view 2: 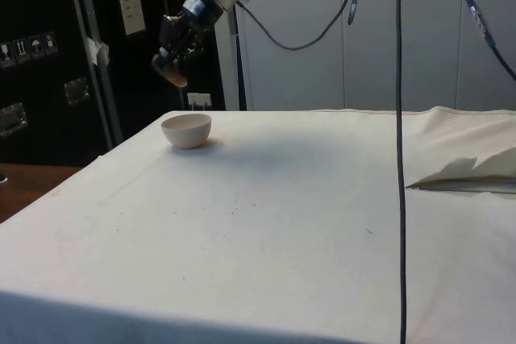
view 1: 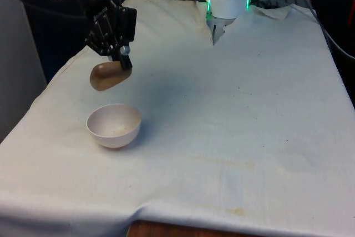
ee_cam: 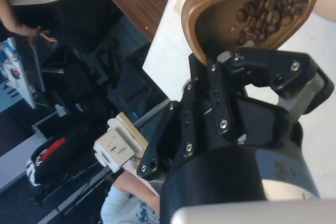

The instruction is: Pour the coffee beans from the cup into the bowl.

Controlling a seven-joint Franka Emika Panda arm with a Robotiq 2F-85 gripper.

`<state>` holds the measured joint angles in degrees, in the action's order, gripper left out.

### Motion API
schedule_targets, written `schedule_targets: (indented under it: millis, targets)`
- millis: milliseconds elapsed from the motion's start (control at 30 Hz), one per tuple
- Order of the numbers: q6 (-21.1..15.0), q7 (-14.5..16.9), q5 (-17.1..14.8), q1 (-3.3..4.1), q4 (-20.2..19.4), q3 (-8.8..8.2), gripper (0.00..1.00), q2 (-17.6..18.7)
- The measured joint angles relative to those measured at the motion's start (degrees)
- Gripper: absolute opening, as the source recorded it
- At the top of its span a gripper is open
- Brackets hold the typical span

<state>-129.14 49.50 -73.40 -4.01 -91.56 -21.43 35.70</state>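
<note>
In the upper left of the front view, the black two-finger end effector point(view 1: 125, 59) hung above the desk point(view 1: 233, 109) with its fingers closed on the rim of a small brown wooden cup point(view 1: 110, 76). The cup was tipped well over on its side, in the air above and slightly behind a round white bowl point(view 1: 114, 125) that sat on the white cloth at the front view's left. In the wrist view the dark coffee beans point(ee_cam: 268, 14) lay heaped against the lower wall of the tilted cup point(ee_cam: 247, 11). The side view showed the cup point(view 2: 172, 74) held clear above the bowl point(view 2: 187, 130), not touching it. A person's arm point(ee_cam: 23, 27) showed beyond the desk edge in the wrist view.
</note>
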Motion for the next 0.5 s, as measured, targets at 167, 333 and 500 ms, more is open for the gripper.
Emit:
schedule_targets:
  millis: [167, 333, 500]
  targets:
    - [1.2, 0.11, -2.12, -0.06, -0.11, -0.23, 0.0, 0.0]
    - [2.18, 0.11, -3.5, -0.17, -0.29, -0.4, 0.0, 0.0]
    - [3.55, 0.11, -5.33, -0.23, -0.57, -0.92, 0.0, 0.06]
